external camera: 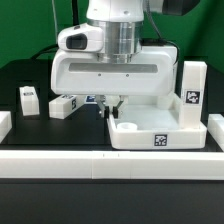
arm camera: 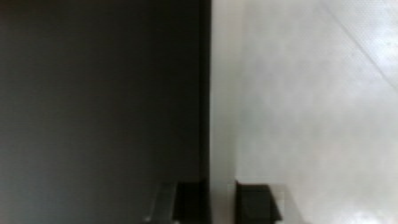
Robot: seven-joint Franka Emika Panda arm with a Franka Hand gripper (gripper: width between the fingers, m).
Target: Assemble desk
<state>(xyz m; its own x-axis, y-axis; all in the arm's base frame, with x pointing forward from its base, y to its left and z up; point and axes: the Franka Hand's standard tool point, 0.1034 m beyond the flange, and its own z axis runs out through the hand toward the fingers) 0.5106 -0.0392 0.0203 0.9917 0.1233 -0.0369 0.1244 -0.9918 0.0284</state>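
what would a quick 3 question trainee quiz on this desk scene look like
1. True or false: the tagged leg at the exterior view's right lies flat.
2. How many other legs lie at the exterior view's left of the gripper?
3. The gripper is shut on: A) the rim of the tabletop; B) a leg; C) nothing at all.

Key
1. False: it stands upright.
2. Two.
3. A: in the wrist view the rim runs between the fingers.
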